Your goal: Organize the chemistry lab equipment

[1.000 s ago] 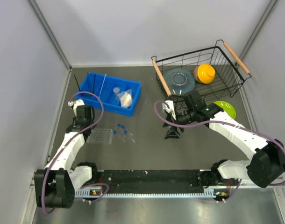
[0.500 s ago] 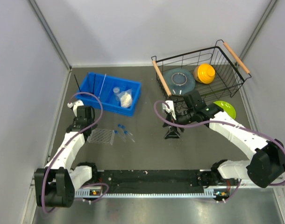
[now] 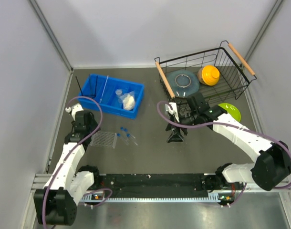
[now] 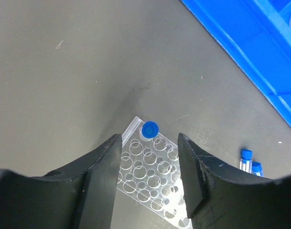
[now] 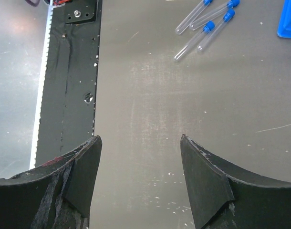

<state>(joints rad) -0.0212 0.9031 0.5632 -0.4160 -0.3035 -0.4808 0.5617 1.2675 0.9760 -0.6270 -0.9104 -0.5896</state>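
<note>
The clear plastic tube rack (image 4: pixel 155 171) lies on the table right under my open left gripper (image 4: pixel 149 141). One blue-capped test tube (image 4: pixel 150 129) stands in the rack's far corner hole, free of the fingers. From above, the left gripper (image 3: pixel 89 133) hovers at the rack's (image 3: pixel 103 139) left end. Several more tubes (image 3: pixel 127 136) lie loose to the rack's right. My right gripper (image 5: pixel 140 138) is open over bare table, holding nothing. The top view has the right gripper (image 3: pixel 176 119) just in front of the black wire basket.
A blue bin (image 3: pixel 95 81) at the back left holds a thin glass rod (image 3: pixel 104 86), a small clear cup (image 3: pixel 119 92) and a white packet (image 3: pixel 128 100). The black wire basket (image 3: pixel 241 78) holds grey (image 3: pixel 182 81) and orange (image 3: pixel 210 74) dishes. A green dish (image 3: pixel 230 111) sits beside it.
My left gripper has opened and drawn back and up from the rack, leaving the blue-capped tube standing in its corner hole. The right arm has barely moved.
</note>
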